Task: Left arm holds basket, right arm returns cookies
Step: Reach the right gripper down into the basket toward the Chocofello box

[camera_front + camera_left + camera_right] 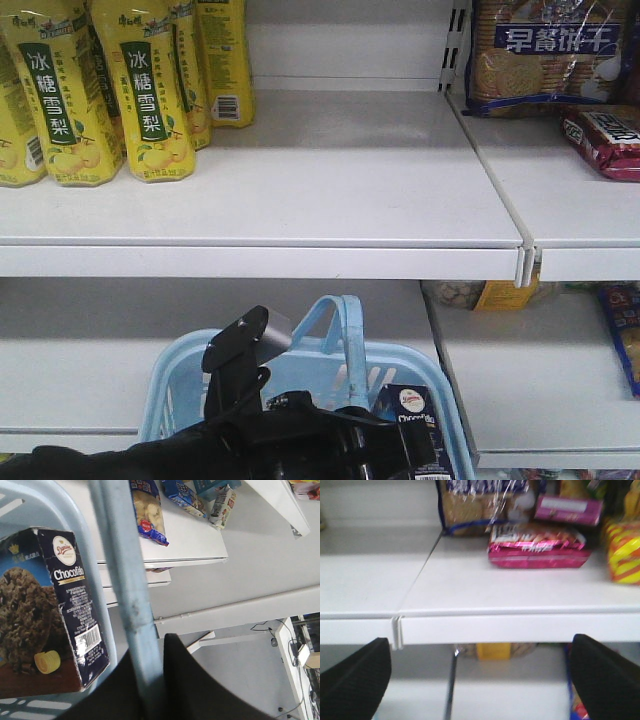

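One cookies (47,615) front, left-wrist and exterior views

Shelf (300,200) — bottles (150,90), biscuit bag (540,55) (red packet (605,140)).

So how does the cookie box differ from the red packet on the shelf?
The cookie box is dark navy cardboard, standing upright in the basket; the red packet is shiny foil, lying flat on the upper shelf. Both are printed snack packs.
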